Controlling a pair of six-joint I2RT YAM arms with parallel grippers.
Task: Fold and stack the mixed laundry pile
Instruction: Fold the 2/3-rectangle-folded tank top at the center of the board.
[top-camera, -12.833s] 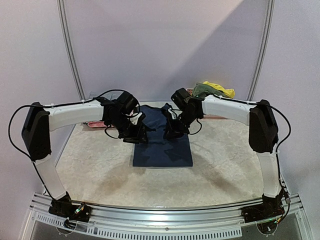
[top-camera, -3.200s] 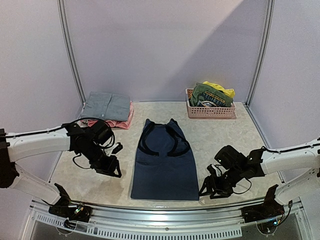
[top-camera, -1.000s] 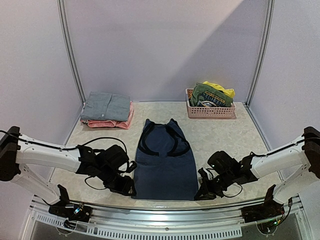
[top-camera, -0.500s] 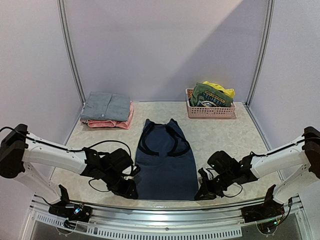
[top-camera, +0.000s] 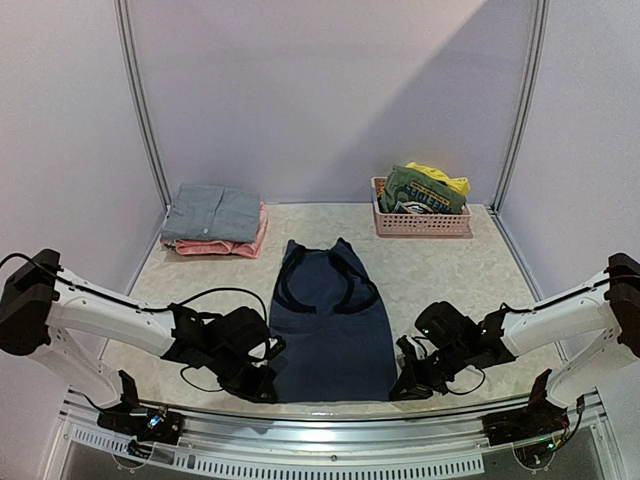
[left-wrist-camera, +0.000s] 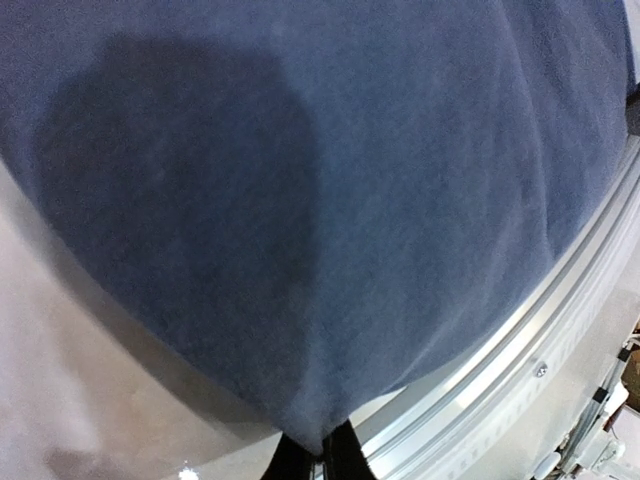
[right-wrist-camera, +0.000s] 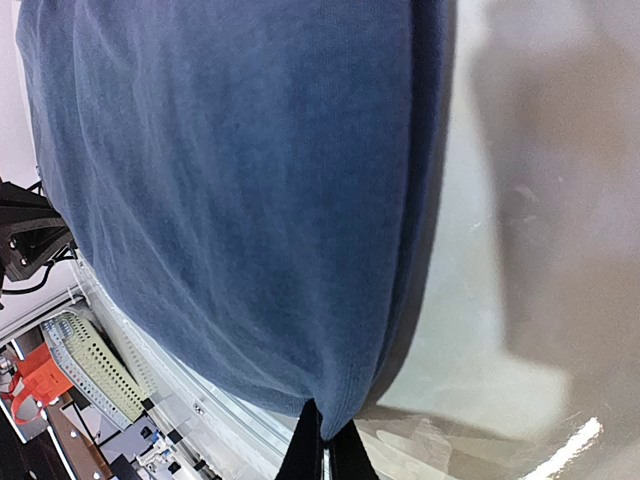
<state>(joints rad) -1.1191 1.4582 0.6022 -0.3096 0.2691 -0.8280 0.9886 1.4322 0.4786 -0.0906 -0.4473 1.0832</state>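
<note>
Step in hand, as judged: first fold. The left end effector (top-camera: 264, 386) is clenched on the near left hem corner of the navy sleeveless top (top-camera: 330, 330), which lies flat on the desk (top-camera: 450, 270) between both arms. The right end effector (top-camera: 404, 384) pinches the near right corner.

Next move calls for an even, joint lift toward the straps.

Far beyond the left: grey shirt (top-camera: 212, 212) folded on a pink piece (top-camera: 215, 247). Far beyond the right: pink basket (top-camera: 420, 224) holding the green tee (top-camera: 425, 193) and yellow piece (top-camera: 442, 178). Neither blocks the fold.

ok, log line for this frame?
left gripper: shut on navy top, near-left hem corner | right gripper: shut on near-right hem corner
</note>
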